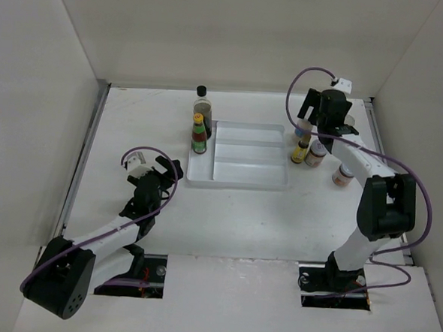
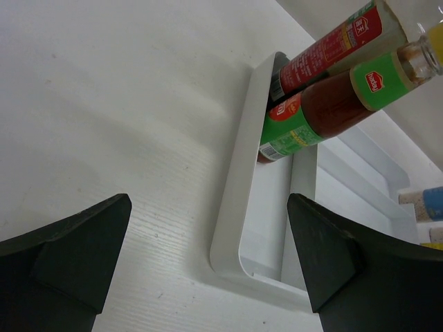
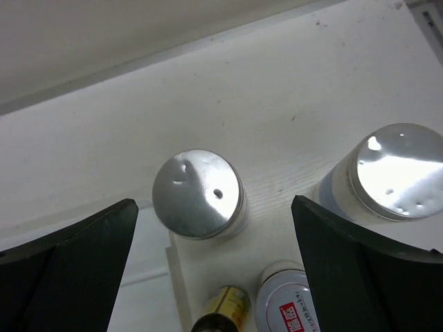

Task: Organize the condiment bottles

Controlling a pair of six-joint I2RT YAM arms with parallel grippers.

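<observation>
My right gripper [image 3: 213, 202] hung wide open over silver-topped shaker [image 3: 197, 195], gripped nothing, touched nothing. Left gripper [image 2: 208, 206] gaped wide too, empty, faced tray [image 2: 230, 228] corner.

This is a robotics lab test cell, not a kitchen. A bare white bench [image 1: 134, 123] is boxed in by plain white panels [image 1: 31, 86] at 9, 12 and 3 o'clock. Two robot arms are bolted along its 6 o'clock edge, the left arm [image 1: 104, 238] and the right arm [image 1: 384, 206], each trailing a purple cable [image 1: 289, 95]. The only household things are condiment bottles [image 1: 200, 134], standing in and beside a white tray [image 1: 251, 171] near the middle.
</observation>
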